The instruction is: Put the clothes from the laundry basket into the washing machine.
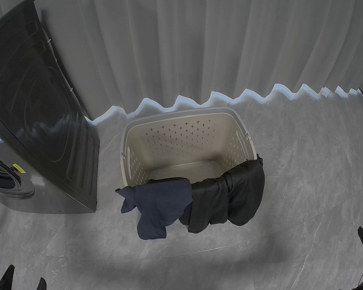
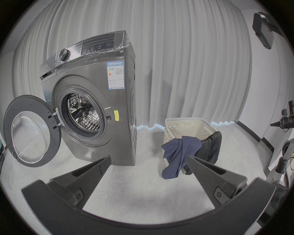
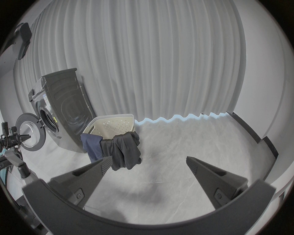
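- The floor point(image 1: 298, 164) was pale grey, stone-look tile, and a white pleated curtain point(image 1: 203, 39) closed off the room behind.
- The basket point(image 1: 181, 139) stood on the floor near the washer point(image 1: 44, 120), to its right in the head view.
- A navy cloth point(image 1: 159, 206) and a black cloth point(image 1: 230, 197) hung over the basket's near rim, touching, with the navy one nearer the washer.
- The washer's round door point(image 2: 30, 131) stood open, showing the steel drum point(image 2: 82, 113).
- The left pincer point(image 2: 147, 158) was spread wide and empty; the right pincer point(image 3: 148, 159) was the same. Both were well apart from the basket.
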